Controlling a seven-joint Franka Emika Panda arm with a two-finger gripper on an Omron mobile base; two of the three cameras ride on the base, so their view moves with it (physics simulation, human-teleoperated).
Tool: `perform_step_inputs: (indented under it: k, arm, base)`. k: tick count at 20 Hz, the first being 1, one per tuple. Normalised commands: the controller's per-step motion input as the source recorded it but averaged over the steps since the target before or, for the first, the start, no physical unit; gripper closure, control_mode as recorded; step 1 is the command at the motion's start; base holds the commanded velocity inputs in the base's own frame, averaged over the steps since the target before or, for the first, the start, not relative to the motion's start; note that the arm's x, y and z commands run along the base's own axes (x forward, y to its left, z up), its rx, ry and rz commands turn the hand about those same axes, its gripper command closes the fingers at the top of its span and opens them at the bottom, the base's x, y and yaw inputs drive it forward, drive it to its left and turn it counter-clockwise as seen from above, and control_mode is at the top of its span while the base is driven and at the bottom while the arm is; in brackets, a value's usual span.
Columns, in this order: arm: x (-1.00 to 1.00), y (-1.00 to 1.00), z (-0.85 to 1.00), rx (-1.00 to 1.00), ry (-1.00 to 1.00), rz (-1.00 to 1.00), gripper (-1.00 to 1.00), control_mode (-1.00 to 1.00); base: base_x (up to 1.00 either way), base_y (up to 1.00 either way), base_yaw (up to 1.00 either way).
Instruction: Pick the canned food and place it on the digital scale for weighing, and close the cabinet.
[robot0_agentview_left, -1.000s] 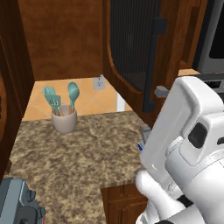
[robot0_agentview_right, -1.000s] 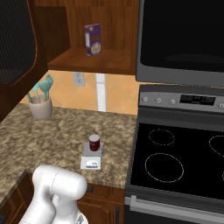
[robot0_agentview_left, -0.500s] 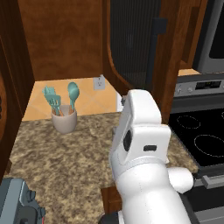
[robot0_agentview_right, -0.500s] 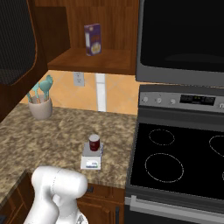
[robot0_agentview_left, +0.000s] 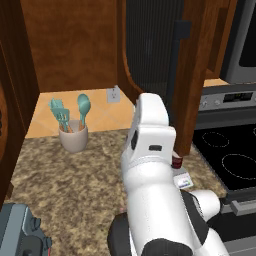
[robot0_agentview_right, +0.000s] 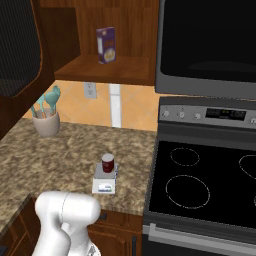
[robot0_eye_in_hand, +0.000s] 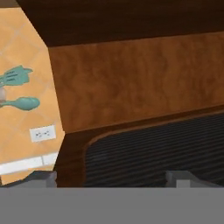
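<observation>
Facing the cabinet (robot0_eye_in_hand: 144, 92) door, jaws stand wide, seemingly touching nothing.

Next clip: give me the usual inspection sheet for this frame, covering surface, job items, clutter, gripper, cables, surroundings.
Surface: speckled granite counter.
Job's things: canned food stands upright on the digital scale; cabinet door open, handle facing out.
Clutter: utensil cup with teal utensils by the wall; purple box on the cabinet shelf.
Gripper: gripper open, empty, facing the door's ribbed panel.
Cables: nothing seen.
Surroundings: stove right of the counter, microwave above it, wall outlet.
</observation>
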Motion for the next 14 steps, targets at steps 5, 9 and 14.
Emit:
perform_step_inputs:
  k: [5, 9, 14]
  arm:
    - [0.43, -0.05, 0.00, 0.00, -0.01, -0.22, -1.00, -1.00]
    - [0.39, -0.01, 0.00, 0.00, -0.02, -0.27, -1.00, -1.00]
    - [0.21, -0.10, 0.00, 0.00, -0.02, -0.22, -1.00, -1.00]
  base:
    - [0.00, 0.00, 0.00]
    - [0.00, 0.00, 0.00]
    - [0.00, 0.00, 0.00]
